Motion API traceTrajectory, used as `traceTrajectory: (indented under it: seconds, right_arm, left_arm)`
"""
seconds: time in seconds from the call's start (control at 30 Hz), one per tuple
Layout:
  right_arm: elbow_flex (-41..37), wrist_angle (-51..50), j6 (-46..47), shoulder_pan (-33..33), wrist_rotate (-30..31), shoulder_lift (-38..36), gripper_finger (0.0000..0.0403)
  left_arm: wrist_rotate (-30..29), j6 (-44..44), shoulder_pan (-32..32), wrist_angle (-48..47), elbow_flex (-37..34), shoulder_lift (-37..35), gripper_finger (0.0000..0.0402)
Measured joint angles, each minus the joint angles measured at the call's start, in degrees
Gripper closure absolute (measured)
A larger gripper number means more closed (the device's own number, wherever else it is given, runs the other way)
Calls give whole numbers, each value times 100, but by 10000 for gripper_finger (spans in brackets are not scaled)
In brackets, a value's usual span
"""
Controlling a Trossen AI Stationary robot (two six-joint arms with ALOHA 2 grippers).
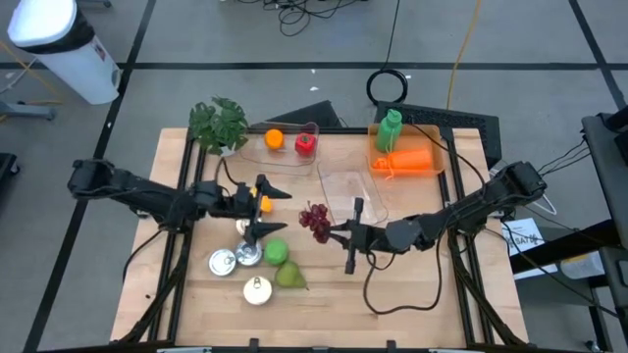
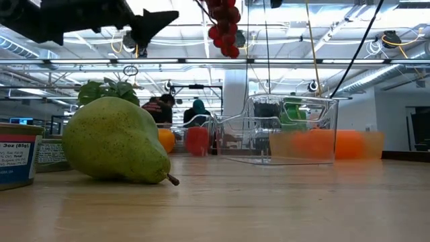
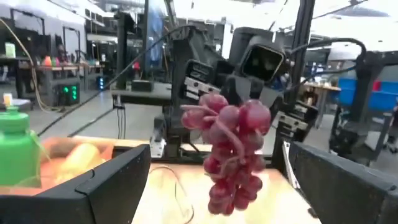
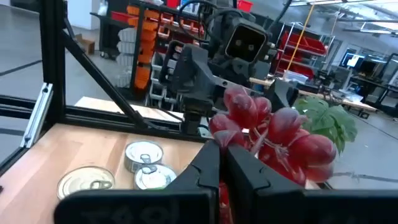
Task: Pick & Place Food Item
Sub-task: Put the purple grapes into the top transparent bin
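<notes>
A bunch of dark red grapes point(image 1: 316, 221) hangs in the air over the table's middle, with my right gripper point(image 1: 333, 231) shut on it. In the low view the grapes point(image 2: 225, 27) hang high above the tabletop. My left gripper point(image 1: 278, 209) stands open just left of the bunch, pointing at it. In the left wrist view the grapes point(image 3: 233, 149) hang ahead of its spread fingers point(image 3: 106, 186) without touching them. A clear empty tub point(image 1: 348, 188) sits on the table just beyond the grapes. My right gripper pinches the top of the bunch point(image 4: 239, 134) between its two shut fingers point(image 4: 208, 168). The fingers come in about level from the table's right. The exact spot, stem or berry, is hidden behind the fingertips. The bunch hangs below and ahead of them, clear of the table.
A green pear point(image 2: 117, 141), a green apple point(image 1: 276, 251) and three tins point(image 1: 235, 260) lie near the front left. At the back are a leafy plant point(image 1: 218, 123), a clear tub with an orange point(image 1: 274, 139) and a red fruit point(image 1: 305, 144), and an orange tub point(image 1: 407, 162) with a green bottle point(image 1: 391, 127).
</notes>
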Motion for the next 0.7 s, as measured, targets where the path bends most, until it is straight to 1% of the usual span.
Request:
traceTrajectory:
  seconds: [0.13, 0.33, 0.6, 0.7]
  right_arm:
    - [-2, -3, 0, 2, 0, 0, 400]
    - [-2, -3, 0, 2, -2, 2, 400]
    - [-2, -11, 0, 4, -4, 2, 400]
    - [-2, -7, 0, 4, -4, 2, 400]
  left_arm:
    - [-9, 200, -85, 68, 187, 529, 9]
    - [-6, 537, -202, 85, 626, 1054, 9]
    - [-56, 561, -213, 37, 781, 1134, 11]
    - [-60, 563, -213, -13, 781, 1134, 30]
